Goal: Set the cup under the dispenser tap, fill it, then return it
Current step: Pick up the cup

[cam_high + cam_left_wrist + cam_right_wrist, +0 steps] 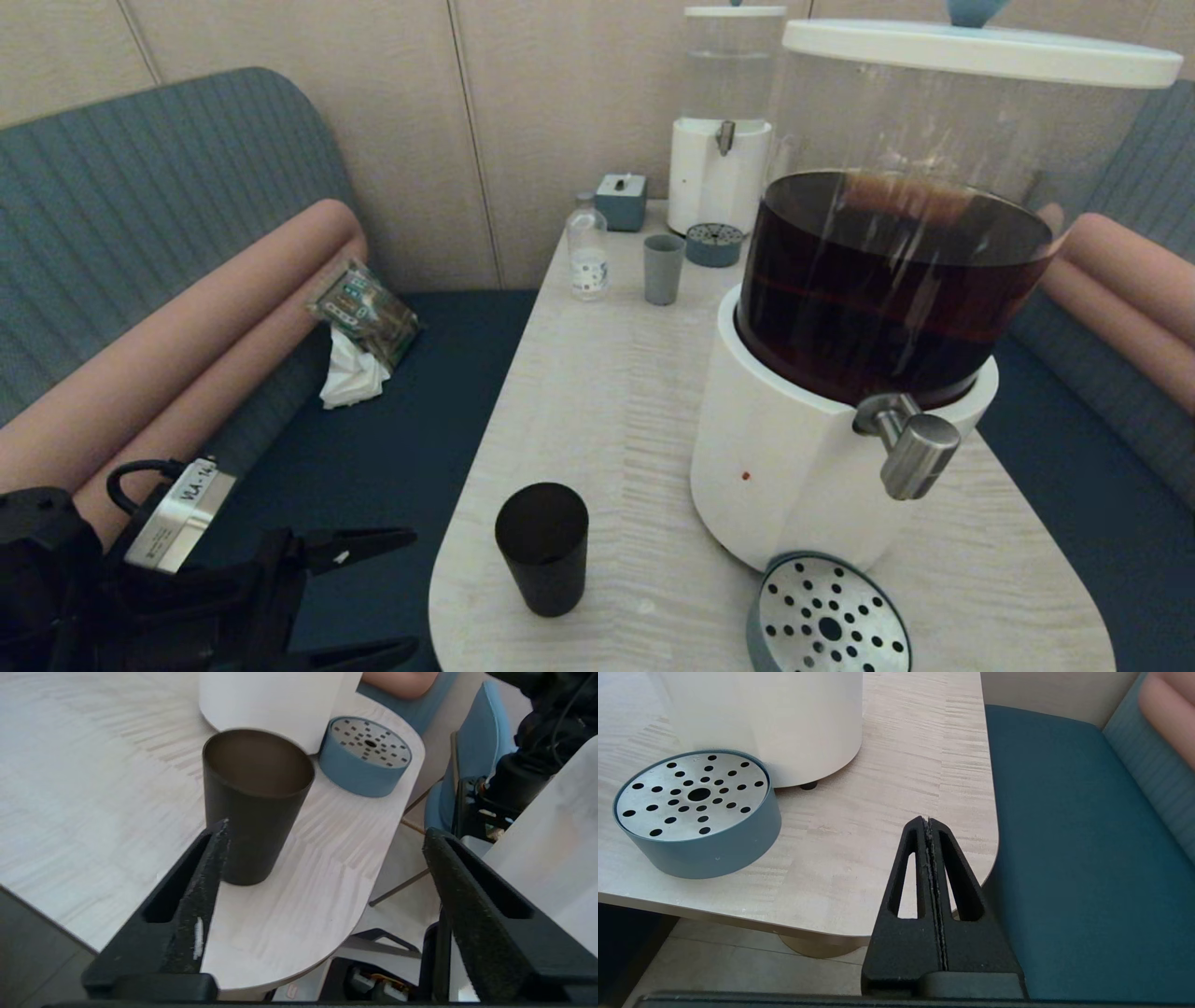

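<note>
The matte black cup (542, 549) stands upright and empty near the table's front left corner; it also shows in the left wrist view (254, 802). My left gripper (411, 590) is open just off the table's left edge, a short way from the cup, nothing between its fingers (205, 877). The brushed-steel dispenser tap (910, 448) juts from the big white-based dispenser (784, 467) holding dark brown liquid. Under it lies a blue drip tray (826, 616) with a perforated metal top (693, 795). My right gripper (928, 823) is shut and empty by the table's right front corner, out of the head view.
At the back of the table (597, 392) stand a pale grey-blue tumbler (663, 269), a small clear bottle (588, 254), a grey box (621, 201) and a smaller clear-water dispenser (724, 140) with its own drip tray (714, 245). Blue bench seats flank the table.
</note>
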`<state>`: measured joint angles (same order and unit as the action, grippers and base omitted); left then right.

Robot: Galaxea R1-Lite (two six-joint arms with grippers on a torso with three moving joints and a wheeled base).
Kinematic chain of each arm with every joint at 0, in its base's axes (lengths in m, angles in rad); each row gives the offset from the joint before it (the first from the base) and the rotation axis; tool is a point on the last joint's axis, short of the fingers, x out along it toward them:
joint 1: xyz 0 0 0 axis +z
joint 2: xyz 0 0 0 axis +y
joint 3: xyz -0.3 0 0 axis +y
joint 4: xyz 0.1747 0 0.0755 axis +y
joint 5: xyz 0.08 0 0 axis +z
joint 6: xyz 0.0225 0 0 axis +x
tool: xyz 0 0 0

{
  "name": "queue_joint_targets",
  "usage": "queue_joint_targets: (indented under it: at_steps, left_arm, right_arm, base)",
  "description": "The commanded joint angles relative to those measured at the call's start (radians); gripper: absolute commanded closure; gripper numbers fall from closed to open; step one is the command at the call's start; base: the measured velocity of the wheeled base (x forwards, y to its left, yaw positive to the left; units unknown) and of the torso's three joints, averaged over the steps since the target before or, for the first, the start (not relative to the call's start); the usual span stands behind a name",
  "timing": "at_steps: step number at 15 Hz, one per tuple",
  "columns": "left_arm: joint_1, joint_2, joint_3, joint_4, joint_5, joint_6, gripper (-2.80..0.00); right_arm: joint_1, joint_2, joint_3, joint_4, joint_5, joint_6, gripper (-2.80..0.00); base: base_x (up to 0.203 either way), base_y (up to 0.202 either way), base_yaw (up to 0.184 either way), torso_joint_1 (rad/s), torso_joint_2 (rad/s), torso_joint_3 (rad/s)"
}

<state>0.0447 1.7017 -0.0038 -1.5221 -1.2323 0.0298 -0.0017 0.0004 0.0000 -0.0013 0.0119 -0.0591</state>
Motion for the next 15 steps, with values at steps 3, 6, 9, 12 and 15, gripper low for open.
queue_joint_targets:
  at_steps: [3,6,9,12,15]
  left_arm:
    - [0.001,0.084,-0.045,-0.008,-0.004,0.006,-2.80]
    - [-0.005,0.131,-0.071,-0.008,-0.011,0.064,-2.80]
    - [-0.012,0.170,-0.128,-0.008,-0.022,0.067,-2.80]
    - [-0.053,0.200,-0.133,-0.008,-0.022,0.080,-2.80]
    - [-0.123,0.244,-0.125,-0.008,-0.019,0.094,-2.80]
  right_arm:
    - [0.000,-0.003,0.009,0.000,0.000,-0.001,0.00]
    - [0.000,-0.003,0.009,0.000,0.000,-0.001,0.00]
    - [0.000,-0.004,0.009,0.000,0.000,-0.001,0.00]
    - [0.000,-0.003,0.009,0.000,0.000,-0.001,0.00]
    - [0.000,-0.004,0.009,0.000,0.000,-0.002,0.00]
  base:
    - [0.000,0.000,0.000,0.000,0.00,0.000]
    - [0.000,0.000,0.000,0.000,0.00,0.000]
    - [0.000,0.000,0.000,0.000,0.00,0.000]
    - [0.000,0.000,0.000,0.000,0.00,0.000]
    - [0.000,0.000,0.000,0.000,0.00,0.000]
